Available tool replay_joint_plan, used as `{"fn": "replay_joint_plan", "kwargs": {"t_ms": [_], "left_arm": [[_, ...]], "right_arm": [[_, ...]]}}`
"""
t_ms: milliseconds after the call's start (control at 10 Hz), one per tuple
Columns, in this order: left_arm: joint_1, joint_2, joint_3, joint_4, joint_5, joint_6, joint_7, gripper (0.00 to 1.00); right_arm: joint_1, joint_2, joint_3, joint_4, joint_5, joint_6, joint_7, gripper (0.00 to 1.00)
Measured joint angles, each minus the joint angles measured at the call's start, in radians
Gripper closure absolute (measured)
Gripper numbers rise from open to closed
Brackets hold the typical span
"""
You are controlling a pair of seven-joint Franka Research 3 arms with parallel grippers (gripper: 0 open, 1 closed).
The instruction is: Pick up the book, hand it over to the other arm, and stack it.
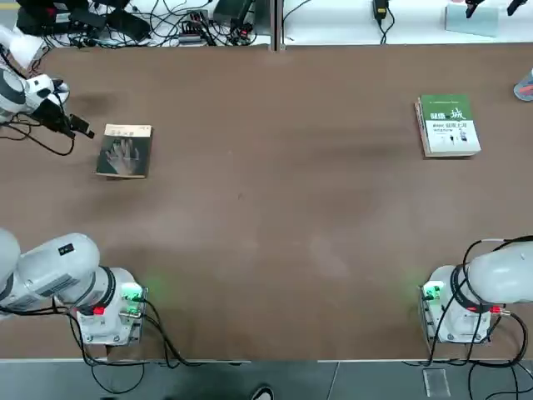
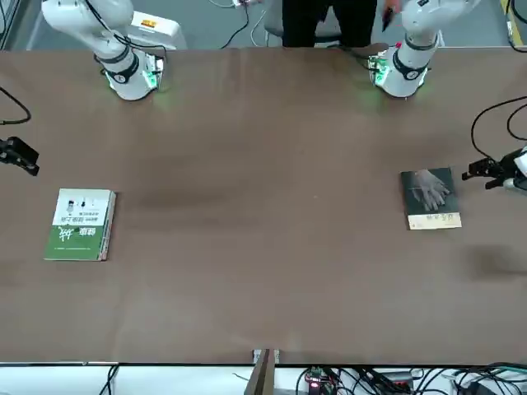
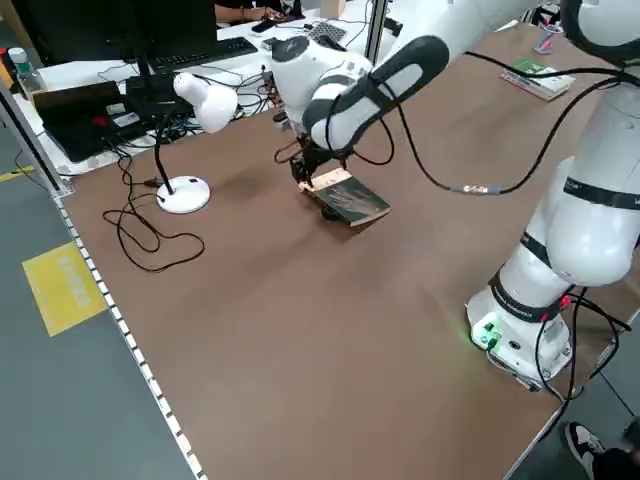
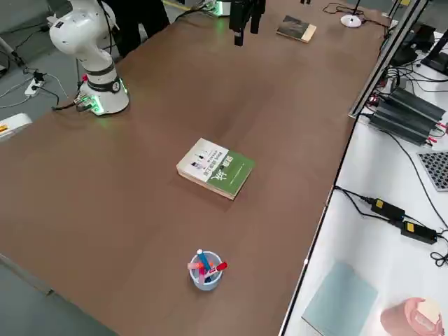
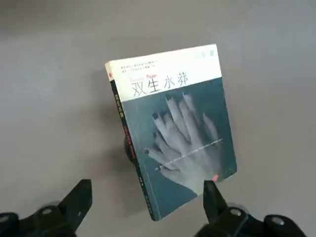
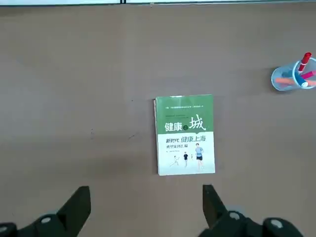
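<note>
I have my left gripper [image 5: 148,207] wide open and empty beside the dark grey book [image 1: 125,157] at the table's left, presumably to straddle it, while my right gripper [image 6: 147,210] waits, spread and empty, near the green-and-white book [image 1: 450,127].

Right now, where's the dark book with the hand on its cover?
In the top view, the hand-cover book lies on the table's left side, just right of the open left gripper, far across from the green-and-white book.
</note>
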Motion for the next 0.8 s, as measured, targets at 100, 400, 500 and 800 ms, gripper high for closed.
{"fn": "replay_joint_plan", "kwargs": {"t_ms": [100, 400, 500, 800], "left_arm": [[0.011, 0.014, 0.000, 0.002, -0.001, -0.001, 0.026, 0.01], [0.050, 0.058, 0.000, 0.020, -0.009, -0.027, 0.087, 0.01], [0.063, 0.075, 0.000, 0.033, -0.026, -0.051, 0.108, 0.01], [0.100, 0.138, -0.001, 0.069, -0.078, -0.096, 0.162, 0.02]], "right_arm": [[0.000, 0.000, 0.000, 0.000, 0.000, 0.000, 0.000, 0.00], [-0.001, 0.000, 0.000, 0.000, 0.000, 0.000, 0.000, 0.00], [-0.001, 0.000, 0.000, 0.000, 0.000, -0.001, 0.000, 0.00], [-0.002, 0.000, 0.000, 0.000, 0.000, -0.001, 0.000, 0.00]]}}
